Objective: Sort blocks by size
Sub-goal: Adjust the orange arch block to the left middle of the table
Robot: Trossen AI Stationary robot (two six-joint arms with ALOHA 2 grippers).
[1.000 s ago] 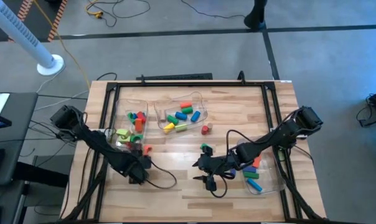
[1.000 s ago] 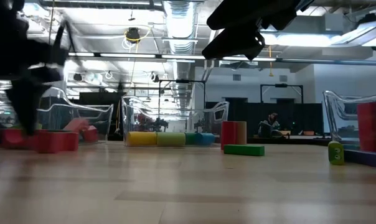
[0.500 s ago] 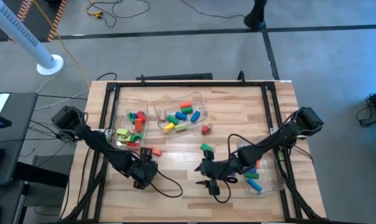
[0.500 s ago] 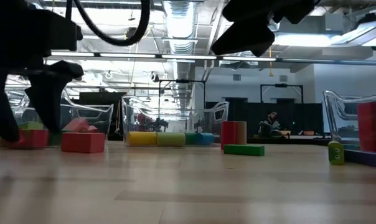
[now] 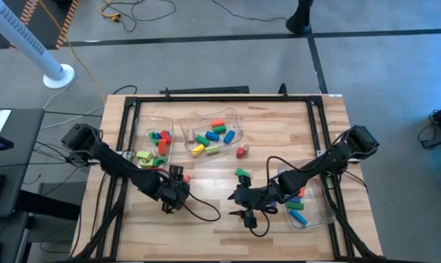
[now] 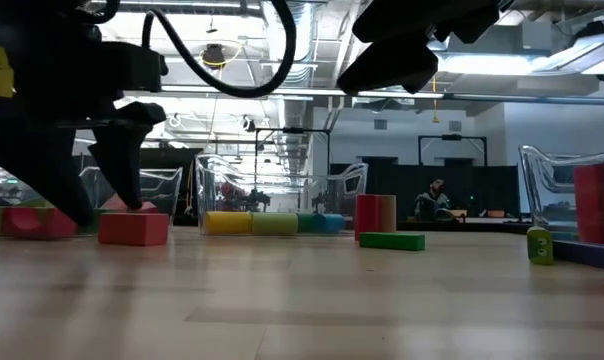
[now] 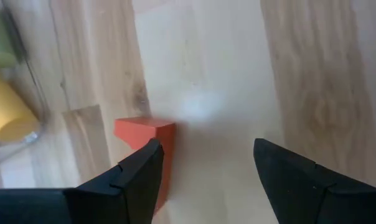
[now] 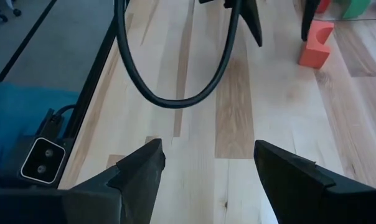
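Observation:
A small orange block point(image 5: 185, 177) lies alone on the wooden table, just outside the left bin. My left gripper point(image 5: 178, 186) stands over it, open and pointing steeply down. In the left wrist view the orange block point(image 7: 147, 140) sits close against one finger point(image 7: 138, 180), and in the low view that block point(image 6: 132, 228) lies under one fingertip. My right gripper point(image 5: 246, 212) hovers open near the table's front middle, with nothing between its fingers. A green bar point(image 5: 242, 174) and a red cylinder point(image 5: 241, 151) rest on the table farther back. My left gripper has one fingertip point(image 6: 132, 195) right at the orange block's top edge point(image 6: 137, 215), coming from above. I cannot tell whether it touches. The block lies flat on the table.
Three clear bins hold more blocks: one at the left point(image 5: 153, 146), one at the back middle point(image 5: 213, 131), one at the right point(image 5: 304, 201). A black cable point(image 8: 175, 93) loops over the boards between the arms. Bare wood lies along the near edge point(image 5: 206, 237).
My left gripper has moved toward the table's right and a little up, rolling about its own line, and now stands over the orange block. Its fingers have stayed open. The right arm has kept still.

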